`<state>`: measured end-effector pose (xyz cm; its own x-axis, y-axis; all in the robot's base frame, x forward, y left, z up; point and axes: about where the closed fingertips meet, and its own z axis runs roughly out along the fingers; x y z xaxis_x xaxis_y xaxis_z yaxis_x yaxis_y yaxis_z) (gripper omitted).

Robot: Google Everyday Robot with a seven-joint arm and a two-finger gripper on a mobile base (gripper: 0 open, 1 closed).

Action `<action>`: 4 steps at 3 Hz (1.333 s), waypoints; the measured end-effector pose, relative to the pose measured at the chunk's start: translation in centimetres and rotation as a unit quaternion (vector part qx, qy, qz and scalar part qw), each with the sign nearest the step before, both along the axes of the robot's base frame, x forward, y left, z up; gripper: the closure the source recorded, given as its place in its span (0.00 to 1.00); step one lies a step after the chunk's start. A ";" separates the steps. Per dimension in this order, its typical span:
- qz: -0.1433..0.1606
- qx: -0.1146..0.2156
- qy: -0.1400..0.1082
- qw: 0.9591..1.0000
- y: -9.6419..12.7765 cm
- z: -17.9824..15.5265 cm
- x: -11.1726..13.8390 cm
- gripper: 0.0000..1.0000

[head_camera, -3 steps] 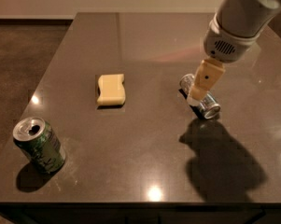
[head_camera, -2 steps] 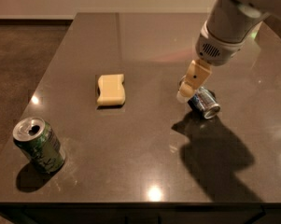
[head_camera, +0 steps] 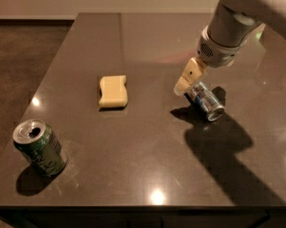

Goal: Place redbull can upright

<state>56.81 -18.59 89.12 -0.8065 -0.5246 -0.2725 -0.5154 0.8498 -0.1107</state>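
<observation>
Silver-blue redbull can (head_camera: 206, 101) lay sideways on dark desk (head_camera: 147, 156), gripper (head_camera: 184, 85) at its far end, grip state not discernible, cream sponge (head_camera: 113, 91) and green can (head_camera: 39, 147) well apart.

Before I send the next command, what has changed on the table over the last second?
The gripper has moved left in the picture, from over the middle of the redbull can to the can's upper-left end, low near the table. Nothing was picked up or let go. The redbull can lies on its side where it was; the green can and the yellow sponge have not moved.
</observation>
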 end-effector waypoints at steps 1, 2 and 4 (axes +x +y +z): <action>-0.036 0.001 0.019 0.999 0.0 -1.9 1.3 0.00; -0.057 -0.006 0.041 0.998 0.3 -3.3 2.2 0.00; -0.066 -0.008 0.061 0.996 1.1 -3.5 2.2 0.39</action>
<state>58.96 -17.48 85.63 -0.8952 -0.4157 -0.1608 -0.4100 0.9095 -0.0687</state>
